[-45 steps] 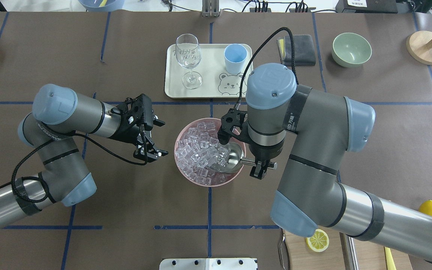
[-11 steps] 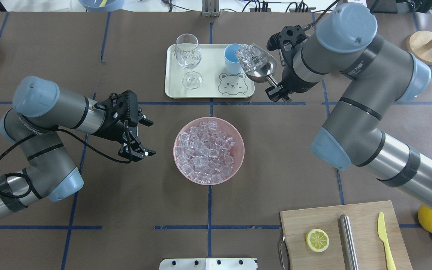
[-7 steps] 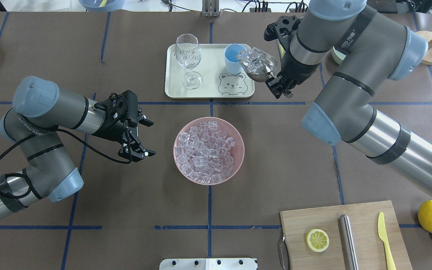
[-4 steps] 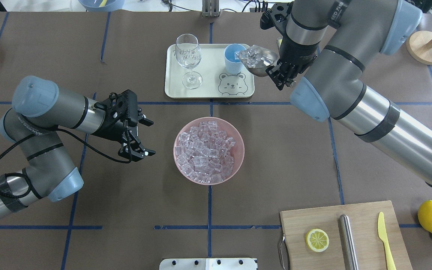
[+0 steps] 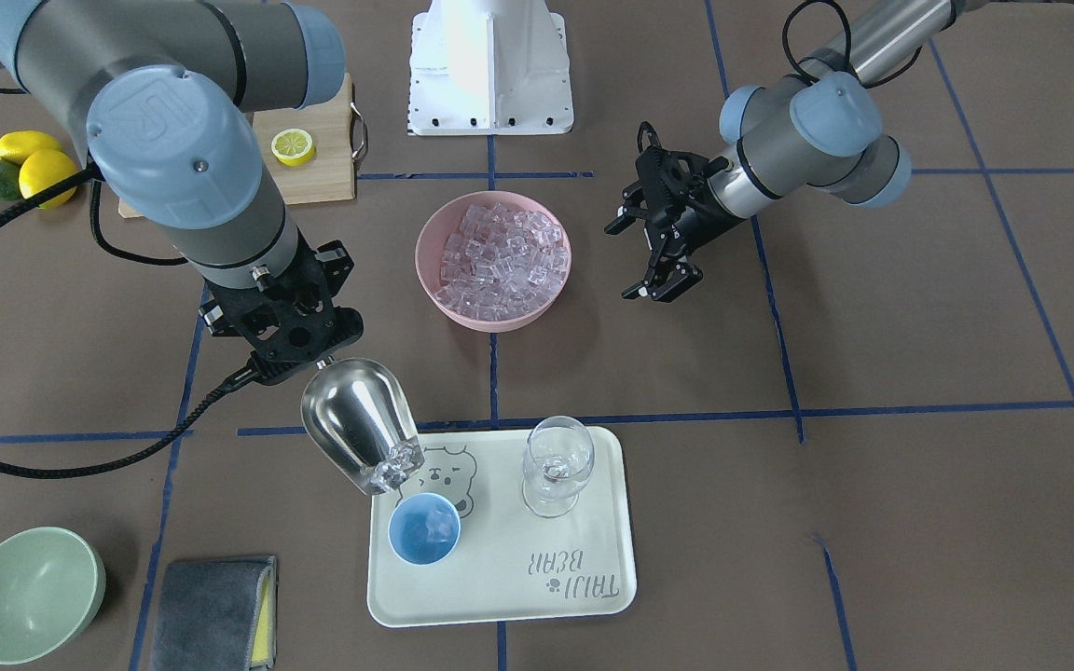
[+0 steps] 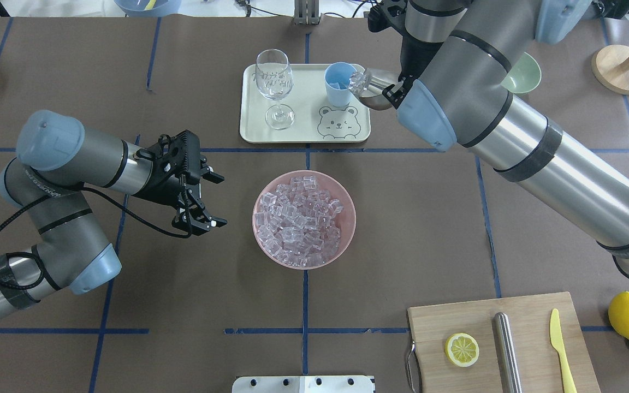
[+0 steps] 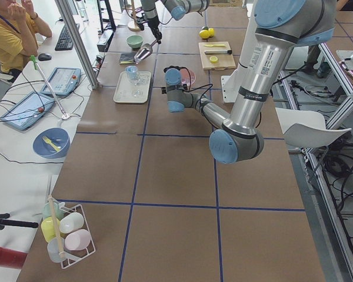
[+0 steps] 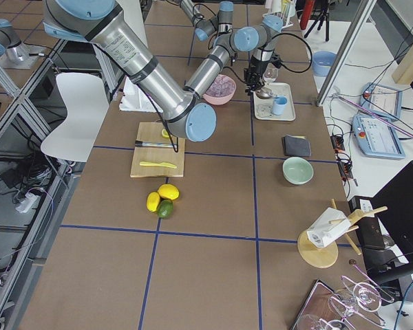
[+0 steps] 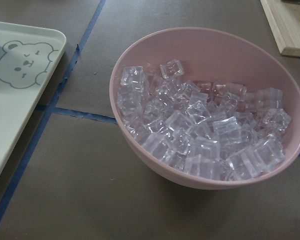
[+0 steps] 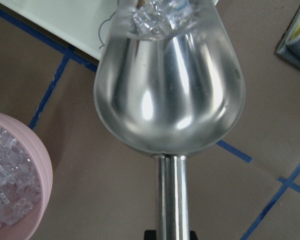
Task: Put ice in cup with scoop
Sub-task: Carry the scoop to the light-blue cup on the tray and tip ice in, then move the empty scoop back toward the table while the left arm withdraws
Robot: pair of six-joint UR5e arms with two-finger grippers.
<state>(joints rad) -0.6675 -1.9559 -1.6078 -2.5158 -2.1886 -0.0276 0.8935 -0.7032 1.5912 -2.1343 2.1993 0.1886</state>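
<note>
A brown paper-covered surface (image 6: 129, 82) marked with blue tape lines, with two robot arms reaching over it. The right end effector (image 5: 302, 350) is clenched around the thin handle of the shiny steel scoop (image 5: 355, 424). The scoop is tipped mouth-down beside the light-blue cup (image 5: 423, 529). A few cubes of ice (image 5: 386, 473) are bunched at the scoop's lip, just above and beside the cup's rim; whether they touch the rim cannot be told. A pale shape shows inside the cup, too small to identify.

The cup stands on a cream tray (image 5: 509, 596) near the middle of the surface's edge opposite the robot. It sits midway along the tray's end on the robot's right. Printed on the tray are a cartoon bear face and words that appear to read "TAIJI BEAR". A clear stemmed wine glass (image 5: 556, 466) stands upright on the same tray, apart from the cup; the faint lettering on its bowl cannot be read.

A pink bowl (image 5: 427, 256) heaped with more ice cubes (image 5: 500, 256) sits in the middle of the surface. The left end effector (image 6: 217, 200) hovers beside this bowl, released and grasping nothing. The right arm's blue joint cap carries an embossed logo.

At the robot's-side edge, towards the right corner, a wooden board (image 6: 527, 355) holds a lemon half (image 6: 462, 349), a steel cylinder (image 6: 508, 352) and a yellow knife (image 6: 561, 349)
</note>
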